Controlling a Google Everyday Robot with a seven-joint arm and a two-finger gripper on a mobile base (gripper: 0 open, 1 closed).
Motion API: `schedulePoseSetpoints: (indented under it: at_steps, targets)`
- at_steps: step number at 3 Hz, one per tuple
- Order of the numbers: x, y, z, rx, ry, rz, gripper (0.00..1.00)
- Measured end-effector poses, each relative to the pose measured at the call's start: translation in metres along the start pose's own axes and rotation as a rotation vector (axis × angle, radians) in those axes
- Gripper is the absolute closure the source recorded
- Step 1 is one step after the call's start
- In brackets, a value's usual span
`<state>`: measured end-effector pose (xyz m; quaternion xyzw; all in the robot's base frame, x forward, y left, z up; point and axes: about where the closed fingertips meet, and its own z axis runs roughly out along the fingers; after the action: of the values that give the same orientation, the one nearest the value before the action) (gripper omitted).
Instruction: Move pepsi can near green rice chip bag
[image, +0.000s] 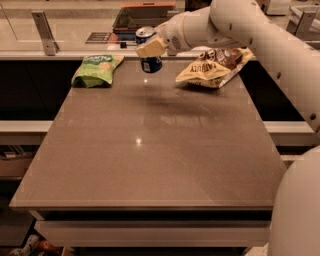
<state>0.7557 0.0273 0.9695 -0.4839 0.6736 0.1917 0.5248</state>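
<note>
The dark blue pepsi can (149, 63) with a silver top hangs above the far part of the table, held by my gripper (150, 48). The gripper's pale fingers are shut around the can's upper half. The green rice chip bag (96, 69) lies flat at the table's far left, a short way to the left of the can. My white arm reaches in from the upper right.
A larger yellow and brown snack bag (216, 68) lies at the far right of the table (150, 150), under my arm. Behind the table runs a counter with a dark tray (142, 15) and a metal bracket (44, 32).
</note>
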Motion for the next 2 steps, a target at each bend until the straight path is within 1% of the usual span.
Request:
schedulePoseSetpoints:
  at_steps: [1, 2]
  targets:
    - [0.009, 0.005, 0.03, 0.032, 0.034, -0.027, 1.0]
    - [0.015, 0.004, 0.05, 0.032, 0.041, -0.036, 1.0]
